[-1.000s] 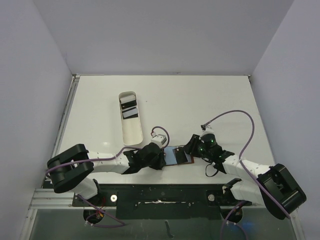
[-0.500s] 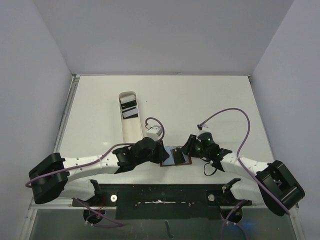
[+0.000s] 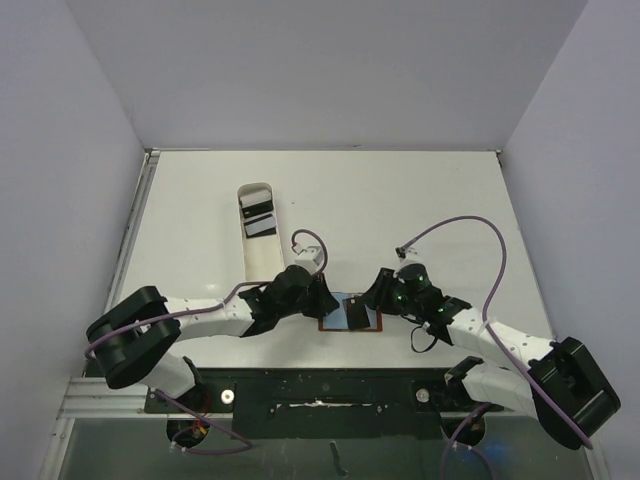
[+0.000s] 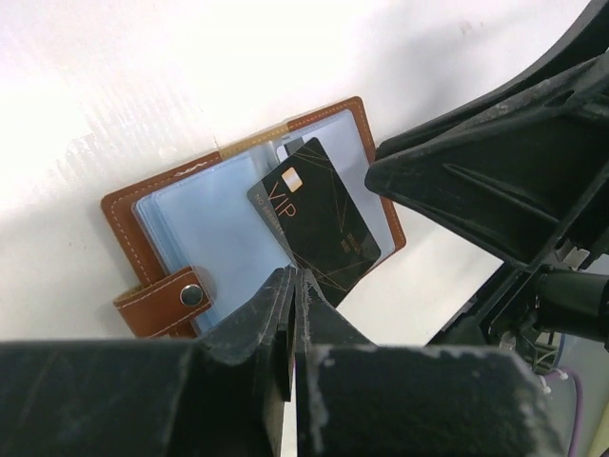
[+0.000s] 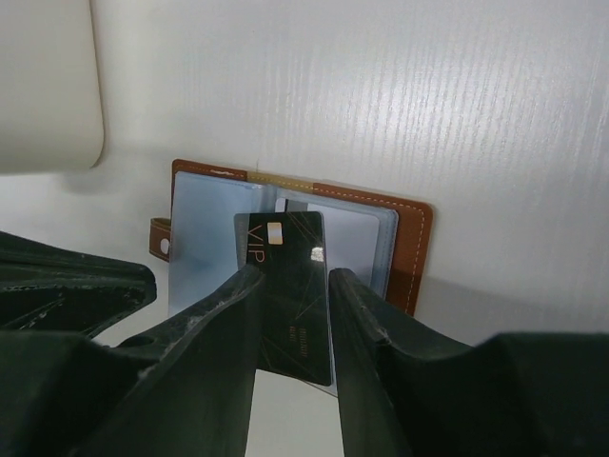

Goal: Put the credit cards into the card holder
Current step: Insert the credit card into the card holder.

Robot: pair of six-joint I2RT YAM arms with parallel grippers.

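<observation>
Card [image 5: 288,286] lying on the open wallet [image 4: 181,233], right jaws part open; left jaws pressed together, empty; tray [image 3: 262,245] cards remain.

A credit card [image 4: 318,220] lies on the open card holder [image 4: 181,248], between both grippers; a tray [image 3: 262,243] sits behind-left.

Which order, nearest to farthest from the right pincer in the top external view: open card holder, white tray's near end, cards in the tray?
1. Card holder: right beside the right pincer, on its left, open on the table.
2. White tray, near end: farther left, beyond the left pincer.
3. Cards in the tray: farthest, at the tray's far end, up and left.
</observation>
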